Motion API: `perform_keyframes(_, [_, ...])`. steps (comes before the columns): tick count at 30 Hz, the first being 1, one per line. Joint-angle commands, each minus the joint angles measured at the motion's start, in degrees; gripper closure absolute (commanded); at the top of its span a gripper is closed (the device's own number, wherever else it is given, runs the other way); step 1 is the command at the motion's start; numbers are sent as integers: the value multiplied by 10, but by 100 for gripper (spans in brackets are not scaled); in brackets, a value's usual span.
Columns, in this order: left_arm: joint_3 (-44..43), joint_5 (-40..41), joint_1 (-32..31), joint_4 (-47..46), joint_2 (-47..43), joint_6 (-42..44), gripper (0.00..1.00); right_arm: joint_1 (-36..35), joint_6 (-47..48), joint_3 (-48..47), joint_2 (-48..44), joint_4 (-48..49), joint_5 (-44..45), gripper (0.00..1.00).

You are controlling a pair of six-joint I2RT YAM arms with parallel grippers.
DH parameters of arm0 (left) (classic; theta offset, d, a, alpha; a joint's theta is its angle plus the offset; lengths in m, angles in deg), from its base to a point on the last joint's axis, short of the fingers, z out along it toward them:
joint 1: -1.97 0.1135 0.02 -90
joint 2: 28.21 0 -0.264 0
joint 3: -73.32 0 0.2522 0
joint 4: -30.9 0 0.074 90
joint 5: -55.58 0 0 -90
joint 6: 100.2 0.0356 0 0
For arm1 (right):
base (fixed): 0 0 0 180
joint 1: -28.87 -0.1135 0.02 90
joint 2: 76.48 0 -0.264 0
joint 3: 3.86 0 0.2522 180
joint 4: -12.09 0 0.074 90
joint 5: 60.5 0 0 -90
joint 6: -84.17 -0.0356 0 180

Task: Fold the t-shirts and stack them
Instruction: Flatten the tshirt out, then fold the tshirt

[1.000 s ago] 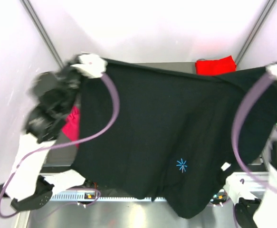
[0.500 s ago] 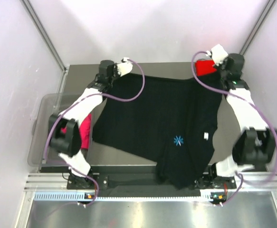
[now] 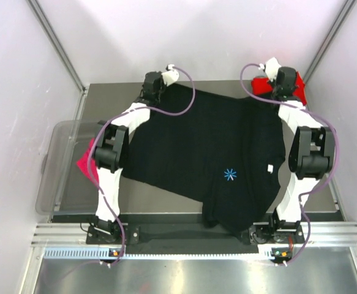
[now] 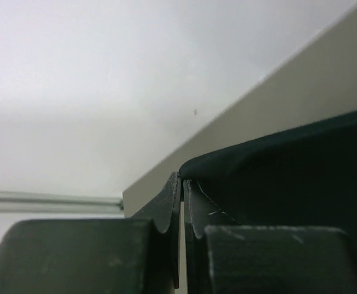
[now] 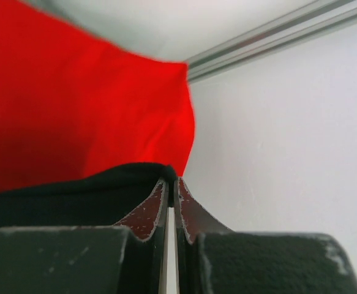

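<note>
Black t-shirt (image 3: 209, 141) has dropped flatter onto the surface (image 3: 114, 95). Left gripper (image 4: 181, 180) and right gripper (image 5: 171, 180) are each clamped on its far edge.

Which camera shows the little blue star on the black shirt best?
The top camera. It sees the whole black shirt spread out, with the blue star near its lower middle. Both wrist cameras show only a pinched black edge, no star.

Open table strip (image 3: 147, 199) beside black t-shirt (image 3: 215, 147)
</note>
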Motion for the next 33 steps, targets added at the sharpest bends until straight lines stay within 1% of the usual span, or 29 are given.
perform_keyframes(1, [-91,18,15,-84,50,-10,100,8,-7,-74,21,64,34,100])
perform_keyframes(4, [-155,17,21,-84,99,-10,100,8,-6,-117,55,51,40,100])
perform_keyframes(6, [-176,16,22,-88,120,-9,100,8,-16,-140,72,33,41,100])
perform_keyframes(8, [-175,11,22,-87,124,-13,100,8,-28,-150,73,4,30,100])
perform_keyframes(11, [-148,-2,21,-75,109,-32,100,7,-56,-146,53,-31,16,100])
perform_keyframes(12, [-124,-6,21,-76,95,-37,100,6,-67,-133,44,-37,13,100])
perform_keyframes(18, [-56,-25,22,-90,39,-44,100,5,-89,-57,-29,-80,-9,100])
perform_keyframes(23, [-9,-49,21,-66,-11,-64,100,2,-111,-2,-95,-123,-38,100])
perform_keyframes(33, [58,-55,26,-65,-49,-45,100,-5,-166,56,-179,-224,-79,100])
